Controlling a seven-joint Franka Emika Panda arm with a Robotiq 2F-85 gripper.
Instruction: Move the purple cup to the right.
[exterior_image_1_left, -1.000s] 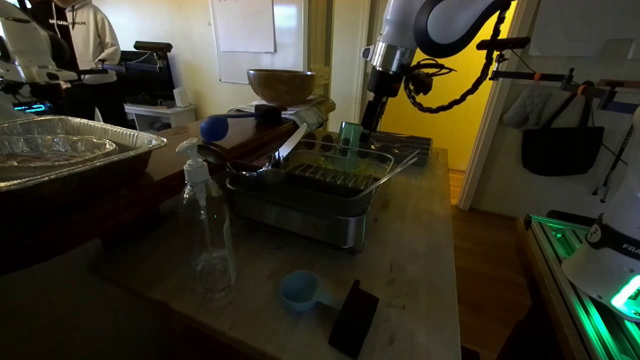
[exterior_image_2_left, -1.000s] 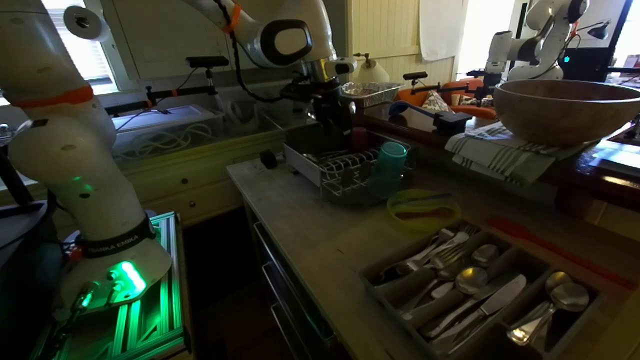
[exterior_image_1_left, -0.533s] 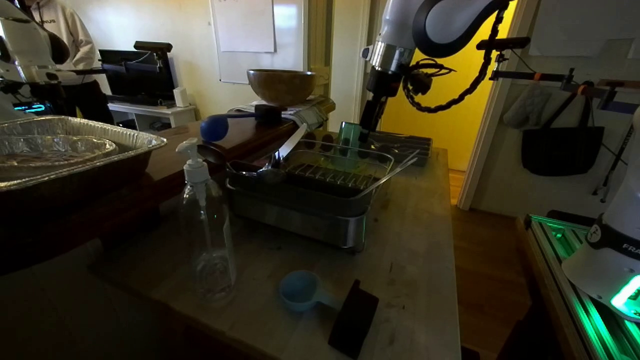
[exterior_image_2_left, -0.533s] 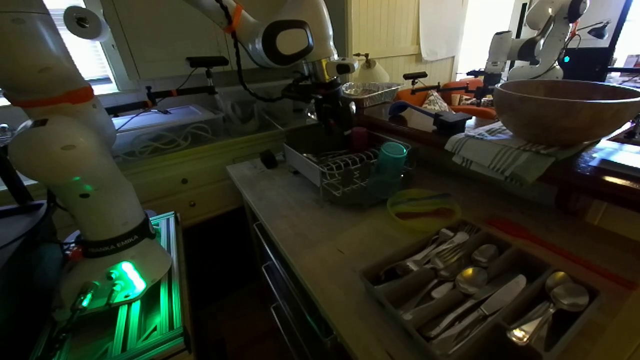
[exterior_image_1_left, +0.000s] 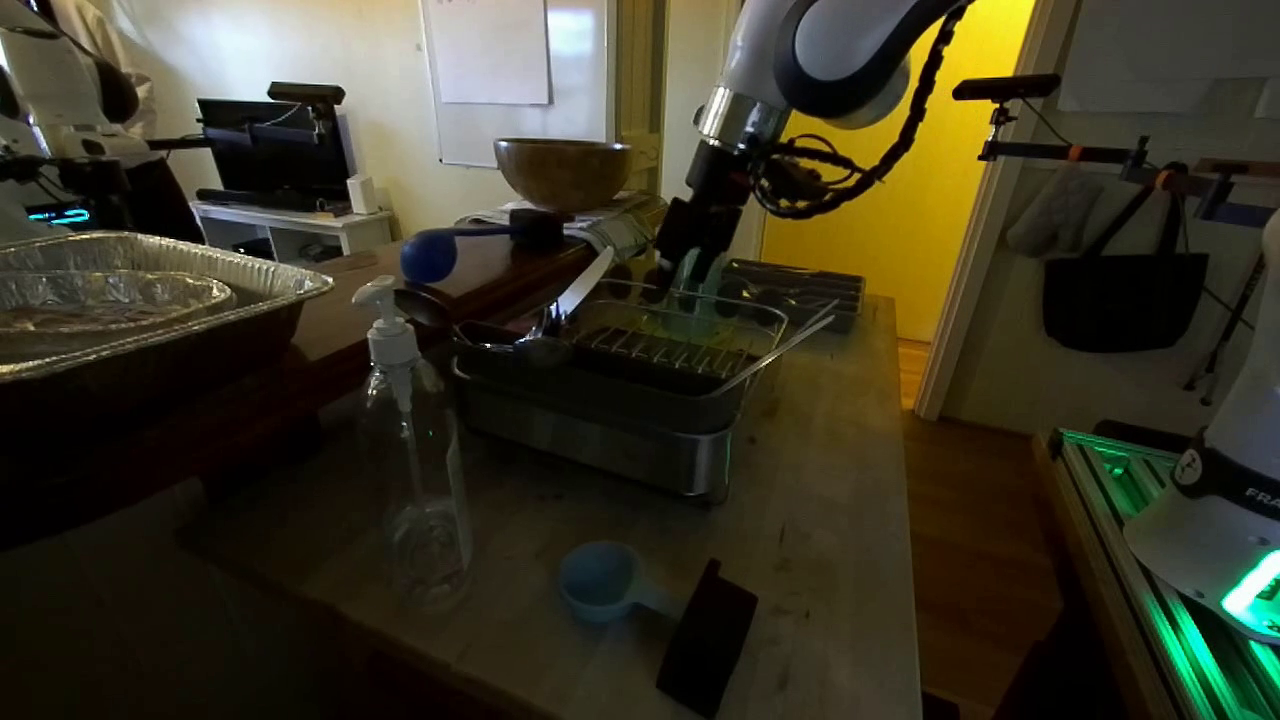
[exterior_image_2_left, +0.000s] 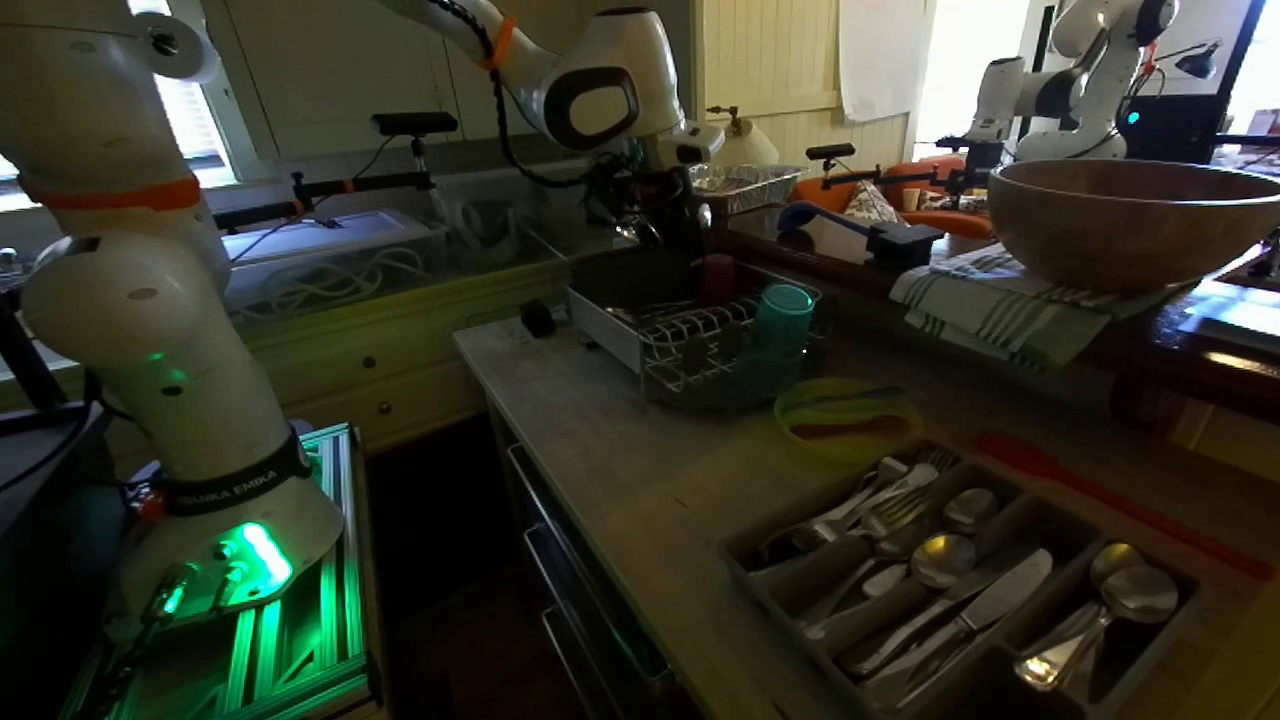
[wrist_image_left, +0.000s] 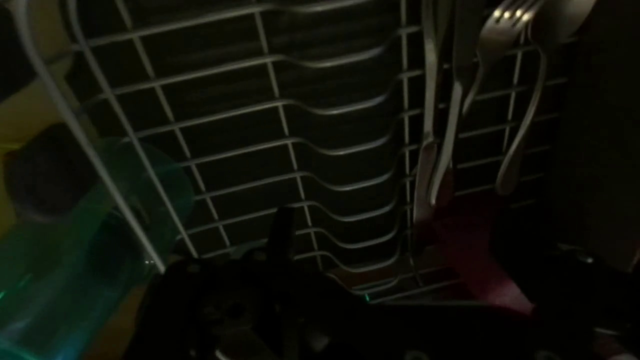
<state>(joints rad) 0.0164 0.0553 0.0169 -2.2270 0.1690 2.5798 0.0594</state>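
The purple cup (exterior_image_2_left: 718, 278) stands in the dish rack (exterior_image_2_left: 620, 340), at the side by the wooden counter. In the wrist view the purple cup (wrist_image_left: 480, 260) is dim pink at the lower right, by cutlery handles, and partly covered by the right finger. I cannot make it out in the exterior view with the soap bottle. My gripper (exterior_image_1_left: 680, 278) is over the rack with its two fingers apart. In an exterior view the gripper (exterior_image_2_left: 680, 235) is dark, just above and beside the cup. In the wrist view the open gripper (wrist_image_left: 395, 225) has nothing between its fingers that I can see held.
A green cup (exterior_image_2_left: 785, 325) hangs at the rack's end, also in the wrist view (wrist_image_left: 75, 270). A yellow bowl (exterior_image_2_left: 848, 420) and cutlery tray (exterior_image_2_left: 740, 560) stand nearby. A soap bottle (exterior_image_1_left: 415, 480), a light-blue cup (exterior_image_1_left: 600, 580) and a knife (exterior_image_1_left: 585, 285) also show.
In the last half second the gripper has shifted left in the exterior view with the soap bottle, and the wrist has turned so both fingers show apart. The purple cup has not moved.
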